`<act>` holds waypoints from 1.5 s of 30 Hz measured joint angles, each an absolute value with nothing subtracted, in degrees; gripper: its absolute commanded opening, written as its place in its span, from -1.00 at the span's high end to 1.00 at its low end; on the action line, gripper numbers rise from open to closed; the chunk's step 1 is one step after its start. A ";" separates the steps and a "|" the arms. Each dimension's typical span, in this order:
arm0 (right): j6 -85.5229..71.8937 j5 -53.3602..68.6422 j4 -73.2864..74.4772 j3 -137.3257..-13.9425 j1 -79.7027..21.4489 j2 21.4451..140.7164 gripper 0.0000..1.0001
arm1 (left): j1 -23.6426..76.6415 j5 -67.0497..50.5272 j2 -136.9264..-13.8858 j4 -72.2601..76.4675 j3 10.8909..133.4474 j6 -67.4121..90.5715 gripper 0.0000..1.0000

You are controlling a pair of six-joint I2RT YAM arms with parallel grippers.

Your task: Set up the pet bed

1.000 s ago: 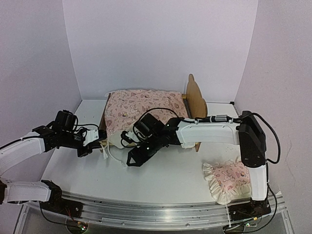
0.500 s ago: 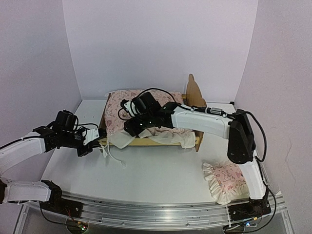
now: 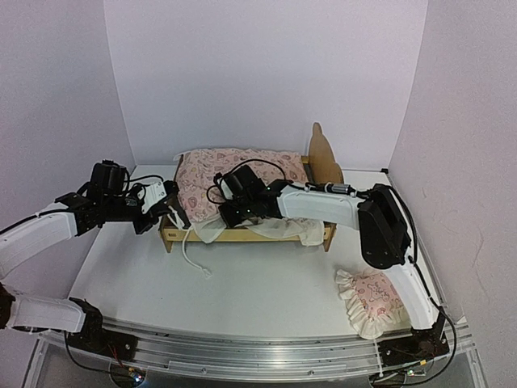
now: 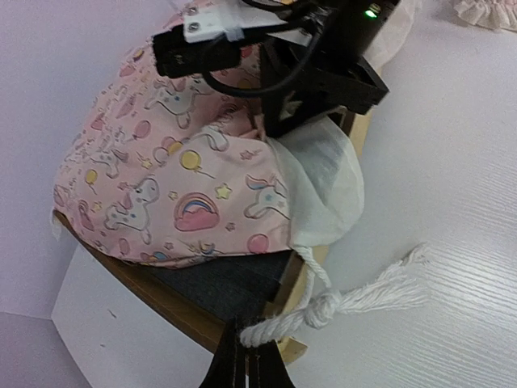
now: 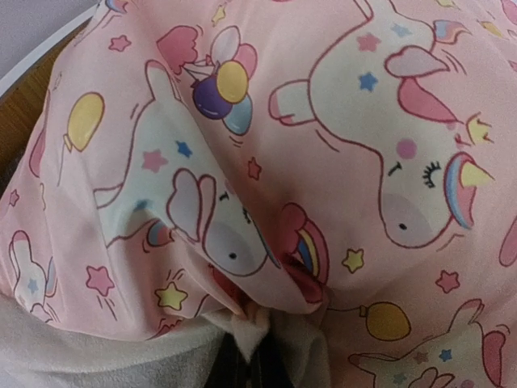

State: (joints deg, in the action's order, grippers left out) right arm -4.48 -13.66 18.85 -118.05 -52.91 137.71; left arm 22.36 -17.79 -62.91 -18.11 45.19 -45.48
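The pet bed (image 3: 323, 166), a light plywood frame with an ear-shaped headboard, stands at the back of the table. A pink unicorn-print cushion (image 3: 242, 171) lies bunched on it, its white underside hanging over the front rail. My right gripper (image 3: 230, 212) is shut on the cushion's white front edge (image 5: 258, 323). My left gripper (image 3: 179, 212) is at the bed's foot corner, shut on a white knotted rope (image 4: 323, 307) that runs from the cushion's corner. The bed's dark grey base (image 4: 218, 279) shows under the lifted cushion. A small pink ruffled pillow (image 3: 373, 297) lies at the front right.
White walls close in the table on the left, back and right. The rope's loose end (image 3: 198, 265) trails on the table in front of the bed. A metal rail (image 3: 258, 352) runs along the near edge.
My right gripper swung from the table in front of the bed onto the cushion and shut on its front edge. My left gripper moved up and further back, to the bed's foot, still holding the rope.
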 measured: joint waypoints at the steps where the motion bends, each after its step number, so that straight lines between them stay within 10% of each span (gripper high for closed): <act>1: -4.81 -13.87 18.71 -117.20 -52.78 137.15 1.00 | 22.30 -17.85 -63.56 -16.92 46.03 -45.65 1.00; 17: -7.82 -15.66 10.35 -106.24 -50.87 121.93 1.00 | 18.55 -26.61 -81.30 -7.32 51.35 -53.01 0.99; 24: -8.23 -15.40 10.32 -104.49 -50.92 121.93 1.00 | 18.59 -30.16 -86.78 -6.19 51.29 -55.42 -0.04; 34: -9.05 -14.99 9.90 -103.35 -50.92 121.93 1.00 | 15.96 -28.58 -87.09 -13.24 54.55 -58.60 -0.50; 38: -9.08 -14.98 9.86 -103.33 -50.92 121.93 1.00 | 12.37 -26.99 -87.09 -16.39 58.22 -60.29 -0.51; 45: -9.36 -14.57 9.18 -102.57 -50.92 121.93 1.00 | 13.53 -25.24 -87.11 -23.35 64.10 -54.43 0.10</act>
